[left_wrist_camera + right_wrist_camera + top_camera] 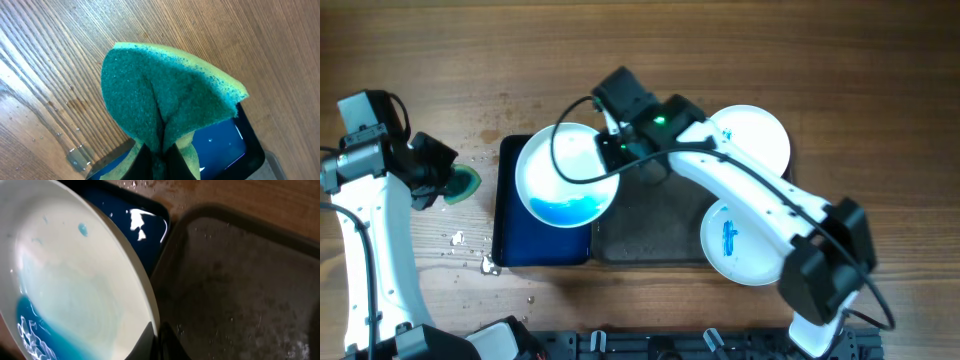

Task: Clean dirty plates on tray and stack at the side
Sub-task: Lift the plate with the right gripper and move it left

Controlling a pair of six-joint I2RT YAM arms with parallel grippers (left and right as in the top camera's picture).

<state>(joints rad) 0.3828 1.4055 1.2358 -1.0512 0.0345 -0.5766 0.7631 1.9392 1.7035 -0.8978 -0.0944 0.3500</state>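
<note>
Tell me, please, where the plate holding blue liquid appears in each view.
Overhead: the plate sits left of centre, over the blue tray, gripped by the right claw.
Left wrist: not in it; the sponge dominates.
Right wrist: the plate fills the left half.
Shared landmark: the blue tray.

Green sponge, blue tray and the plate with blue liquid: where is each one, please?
green sponge (170, 95), left wrist view, middle of its folded green face.
blue tray (512, 235), overhead view, bare floor near its left rim.
plate with blue liquid (582, 155), overhead view, clean white part of its face.
</note>
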